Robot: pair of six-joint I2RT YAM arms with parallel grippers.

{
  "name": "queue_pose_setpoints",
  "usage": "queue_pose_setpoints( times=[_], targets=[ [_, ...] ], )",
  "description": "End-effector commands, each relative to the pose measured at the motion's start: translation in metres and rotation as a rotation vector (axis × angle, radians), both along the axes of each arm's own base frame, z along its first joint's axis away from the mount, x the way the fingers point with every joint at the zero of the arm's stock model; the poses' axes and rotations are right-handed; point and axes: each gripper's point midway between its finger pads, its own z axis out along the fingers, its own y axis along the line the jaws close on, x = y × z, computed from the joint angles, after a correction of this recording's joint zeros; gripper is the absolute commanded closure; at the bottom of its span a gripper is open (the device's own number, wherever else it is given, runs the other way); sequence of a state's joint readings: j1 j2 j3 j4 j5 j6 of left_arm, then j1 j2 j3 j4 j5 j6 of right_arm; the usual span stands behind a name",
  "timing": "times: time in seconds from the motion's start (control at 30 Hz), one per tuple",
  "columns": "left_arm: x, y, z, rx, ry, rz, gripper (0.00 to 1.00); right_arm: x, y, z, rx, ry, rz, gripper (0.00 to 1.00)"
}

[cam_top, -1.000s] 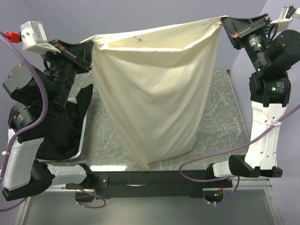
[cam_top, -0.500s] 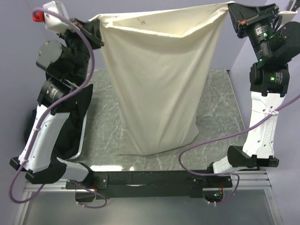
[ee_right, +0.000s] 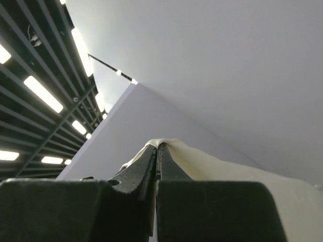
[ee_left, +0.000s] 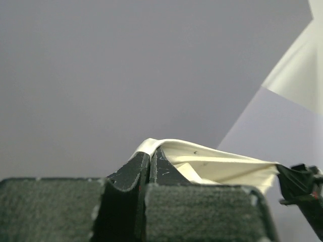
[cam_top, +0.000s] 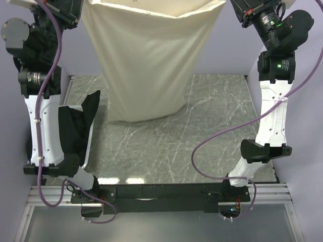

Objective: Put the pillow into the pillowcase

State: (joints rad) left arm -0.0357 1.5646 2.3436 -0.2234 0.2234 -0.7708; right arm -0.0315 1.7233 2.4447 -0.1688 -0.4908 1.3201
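The left claw (cam_top: 79, 7) is clamping shut on one upper corner of the pillowcase (cam_top: 151, 60) at the upper left of the overhead view, and the right claw (cam_top: 236, 7) is pinching the opposite corner at the upper right. The mouth is therefore stretching as a taut band across the top edge between them. The sack is hanging with its long axis running straight down the frame. Its closed end is touching the grey marbled table (cam_top: 202, 131) near the middle, so each arm is equally near its own corner. The cloth is reading as thin, matte cream weave, falling in long soft folds. The lower part is looking fuller, so the pillow is probably sitting inside, though it is not showing on its own. A black cloth heap (cam_top: 75, 128) is slumping over a white tray (cam_top: 89, 146) at the left, apart from the sack. In the left wrist view the two dark, rough-faced fingertips (ee_left: 132, 174) are pressing together at lower centre. The hem (ee_left: 212, 164) is running off to the right as a flat cream ribbon towards the other claw's black body at the right edge. In the right wrist view the fingertips (ee_right: 135, 174) are likewise meeting with no gap at lower centre. They are nipping a small fold, and the cream fabric (ee_right: 237, 174) is sloping away to the lower right under the pale wall and ceiling lights.
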Motion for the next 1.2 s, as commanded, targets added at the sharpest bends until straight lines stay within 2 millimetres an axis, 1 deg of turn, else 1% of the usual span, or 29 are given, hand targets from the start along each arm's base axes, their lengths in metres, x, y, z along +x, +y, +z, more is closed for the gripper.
queue_pose_setpoints(
  times=[0.0,0.03,0.07,0.1,0.13,0.17,0.2,0.23,0.27,0.3,0.33,0.37,0.4,0.43,0.47,0.5,0.53,0.6,0.63,0.67,0.77,0.9,0.93,0.97,1.0,1.03,1.1,1.13,1.17],
  targets=[
    [-0.083,0.027,0.040,-0.056,-0.177,0.059,0.99,-0.061,-0.048,0.049,0.085,-0.177,-0.208,1.00],
    [-0.113,0.020,0.039,-0.056,-0.190,0.017,0.99,-0.031,-0.049,0.004,0.067,-0.058,-0.212,1.00],
    [-0.090,0.018,0.001,-0.056,-0.092,0.002,0.99,-0.032,-0.049,-0.015,0.059,-0.017,-0.217,1.00],
    [-0.094,0.014,-0.012,-0.053,-0.070,-0.017,0.99,-0.060,-0.047,-0.018,0.048,-0.027,-0.223,1.00],
    [-0.118,0.010,-0.017,-0.049,-0.075,-0.039,0.99,-0.060,-0.051,-0.039,0.021,0.006,-0.248,1.00],
    [-0.108,0.004,-0.049,-0.043,0.009,-0.075,0.99,-0.062,-0.054,-0.081,0.003,0.105,-0.269,1.00],
    [-0.110,0.000,-0.065,-0.036,0.053,-0.095,0.99,-0.063,-0.057,-0.102,-0.020,0.151,-0.287,1.00],
    [-0.131,-0.004,-0.070,-0.025,0.044,-0.117,0.99,-0.064,-0.065,-0.123,-0.068,0.183,-0.329,1.00],
    [-0.127,-0.013,-0.098,0.000,0.104,-0.164,0.99,-0.068,-0.069,-0.160,-0.098,0.275,-0.346,1.00],
    [-0.132,-0.017,-0.108,0.010,0.124,-0.188,0.99,-0.070,-0.073,-0.178,-0.127,0.312,-0.366,1.00],
    [-0.147,-0.022,-0.117,0.026,0.138,-0.214,0.99,-0.068,-0.082,-0.209,-0.190,0.368,-0.401,1.00],
    [-0.149,-0.030,-0.138,0.053,0.187,-0.263,0.99,-0.079,-0.095,-0.228,-0.210,0.425,-0.455,1.00],
    [-0.154,-0.033,-0.145,0.067,0.199,-0.283,0.99,-0.084,-0.103,-0.242,-0.228,0.456,-0.485,1.00],
    [-0.164,-0.035,-0.156,0.084,0.224,-0.287,0.99,-0.086,-0.109,-0.269,-0.249,0.509,-0.495,1.00],
    [-0.166,-0.036,-0.164,0.095,0.242,-0.291,0.99,-0.098,-0.116,-0.271,-0.248,0.492,-0.524,1.00],
    [-0.171,-0.038,-0.170,0.113,0.251,-0.301,0.99,-0.102,-0.111,-0.277,-0.257,0.487,-0.496,1.00],
    [-0.178,-0.037,-0.174,0.136,0.251,-0.291,0.99,-0.104,-0.111,-0.289,-0.269,0.509,-0.493,1.00],
    [-0.181,-0.038,-0.191,0.148,0.304,-0.294,0.99,-0.112,-0.110,-0.293,-0.289,0.504,-0.502,1.00],
    [-0.184,-0.038,-0.195,0.159,0.305,-0.288,0.99,-0.112,-0.109,-0.299,-0.292,0.512,-0.498,1.00],
    [-0.181,-0.037,-0.207,0.155,0.340,-0.290,0.99,-0.113,-0.108,-0.299,-0.291,0.508,-0.495,1.00],
    [-0.177,-0.038,-0.227,0.149,0.380,-0.302,0.99,-0.111,-0.104,-0.301,-0.283,0.506,-0.463,1.00],
    [-0.169,-0.039,-0.245,0.132,0.427,-0.320,0.99,-0.108,-0.101,-0.302,-0.293,0.507,-0.441,1.00],
    [-0.163,-0.041,-0.261,0.111,0.473,-0.341,0.99,-0.105,-0.102,-0.307,-0.302,0.513,-0.439,1.00],
    [-0.160,-0.043,-0.271,0.098,0.497,-0.360,0.99,-0.103,-0.102,-0.310,-0.303,0.518,-0.435,1.00],
    [-0.155,-0.045,-0.279,0.078,0.515,-0.378,0.99,-0.100,-0.102,-0.320,-0.306,0.538,-0.424,1.00],
    [-0.145,-0.044,-0.305,0.058,0.577,-0.376,0.99,-0.092,-0.102,-0.326,-0.307,0.546,-0.409,1.00],
    [-0.135,-0.045,-0.325,0.036,0.608,-0.379,0.99,-0.081,-0.099,-0.341,-0.312,0.574,-0.383,1.00],
    [-0.128,-0.047,-0.349,0.021,0.657,-0.385,0.99,-0.069,-0.092,-0.352,-0.321,0.602,-0.352,1.00],
    [-0.126,-0.056,-0.359,0.021,0.675,-0.407,0.99,-0.060,-0.089,-0.359,-0.330,0.620,-0.355,1.00]
  ],
)
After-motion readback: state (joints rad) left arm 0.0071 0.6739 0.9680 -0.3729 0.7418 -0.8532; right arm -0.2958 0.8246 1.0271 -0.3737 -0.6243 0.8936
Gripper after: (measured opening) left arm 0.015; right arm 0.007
